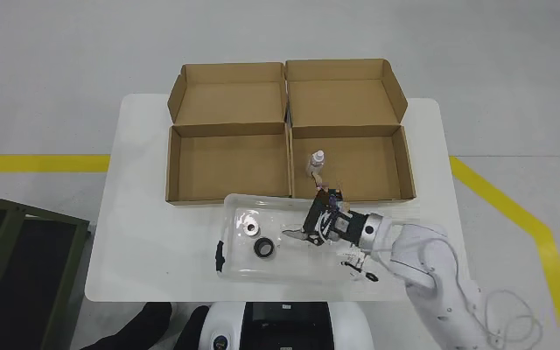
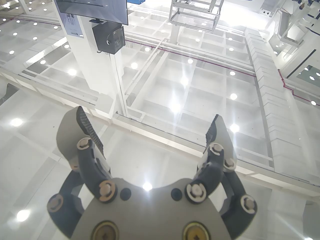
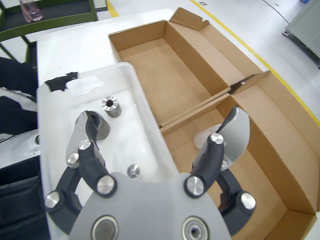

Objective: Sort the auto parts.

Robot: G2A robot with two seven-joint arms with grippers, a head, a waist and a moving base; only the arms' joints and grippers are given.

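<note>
Steel collet, just beyond right end effector

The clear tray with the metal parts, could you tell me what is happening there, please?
The robot is sorting auto parts from the clear tray into two cardboard boxes. Its right gripper hangs open above the tray, holding nothing. A slotted metal cylinder, a dark ring and a small round piece lie in the tray; one pale part sits in the right box. The left gripper is open, facing the ceiling.
</note>
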